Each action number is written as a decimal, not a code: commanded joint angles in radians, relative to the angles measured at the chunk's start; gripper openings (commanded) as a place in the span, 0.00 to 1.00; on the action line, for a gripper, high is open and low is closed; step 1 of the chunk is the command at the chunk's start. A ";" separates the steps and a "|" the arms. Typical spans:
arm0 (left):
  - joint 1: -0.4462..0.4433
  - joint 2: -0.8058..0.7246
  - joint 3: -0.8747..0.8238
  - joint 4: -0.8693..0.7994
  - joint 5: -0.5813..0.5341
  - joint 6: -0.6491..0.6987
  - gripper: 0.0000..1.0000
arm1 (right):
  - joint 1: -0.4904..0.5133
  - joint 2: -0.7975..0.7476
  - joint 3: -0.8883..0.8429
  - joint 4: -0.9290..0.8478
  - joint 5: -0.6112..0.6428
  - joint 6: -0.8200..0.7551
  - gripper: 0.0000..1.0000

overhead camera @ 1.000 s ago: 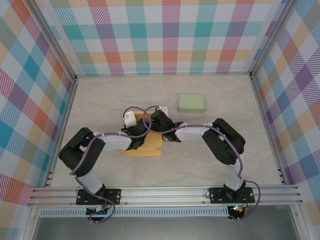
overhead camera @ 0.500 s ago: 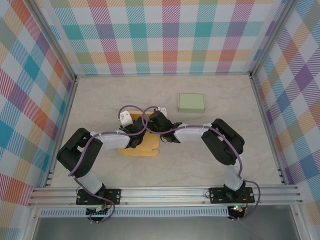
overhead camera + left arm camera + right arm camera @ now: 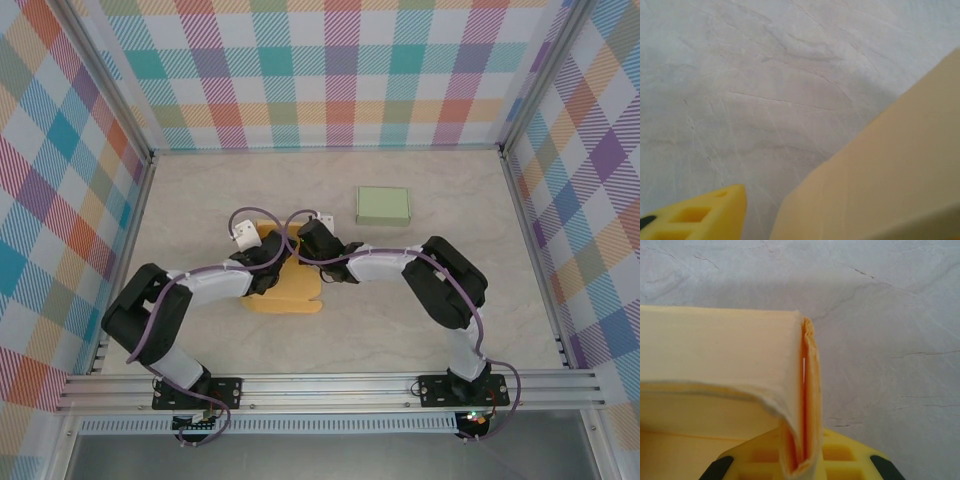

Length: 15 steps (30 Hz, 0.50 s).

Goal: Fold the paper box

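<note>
Pale marbled table (image 3: 430, 180), plaid walls (image 3: 340, 80) on three sides. Yellow paper box (image 3: 298, 290) lies mid-table, both arms bent in over it from either side.

Right gripper (image 3: 305, 242) sits at the box's far edge. In the right wrist view the right gripper (image 3: 800, 460) is pressed together on a doubled-up, upright paper wall of the box (image 3: 715, 345). The folded edge runs down between the yellow fingers (image 3: 850, 455), and the rest of the panel spreads to that gripper's left. Bare table lies beyond the pinched wall.

Left gripper (image 3: 272, 272) is over the box's left part, just beside the right gripper. The arm body covers the jaws from above. In the left wrist view one yellow fingertip (image 3: 705, 210) shows at bottom left, apart from a tan box panel (image 3: 880, 170) slanting across the lower right, with table (image 3: 765, 75) ahead. The jaws are spread, and no paper is seen against that fingertip.

Flat green box (image 3: 383, 205) lies beyond and to the right of the right gripper, well apart from the yellow one.
</note>
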<state>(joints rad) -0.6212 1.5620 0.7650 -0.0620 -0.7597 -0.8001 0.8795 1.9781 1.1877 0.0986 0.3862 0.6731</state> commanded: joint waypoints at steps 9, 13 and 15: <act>-0.019 -0.305 -0.036 -0.112 0.215 0.034 0.86 | -0.001 0.012 0.057 -0.314 0.021 -0.034 0.00; -0.018 -0.403 -0.034 -0.175 0.221 0.033 1.00 | -0.002 0.003 0.121 -0.482 -0.006 -0.090 0.00; -0.019 -0.454 -0.035 -0.202 0.211 0.033 1.00 | -0.002 -0.001 0.156 -0.575 -0.023 -0.130 0.00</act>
<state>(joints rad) -0.6342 1.1667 0.7399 -0.1909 -0.5571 -0.7692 0.8795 1.9781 1.3155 -0.2081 0.3878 0.6178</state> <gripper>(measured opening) 0.997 0.096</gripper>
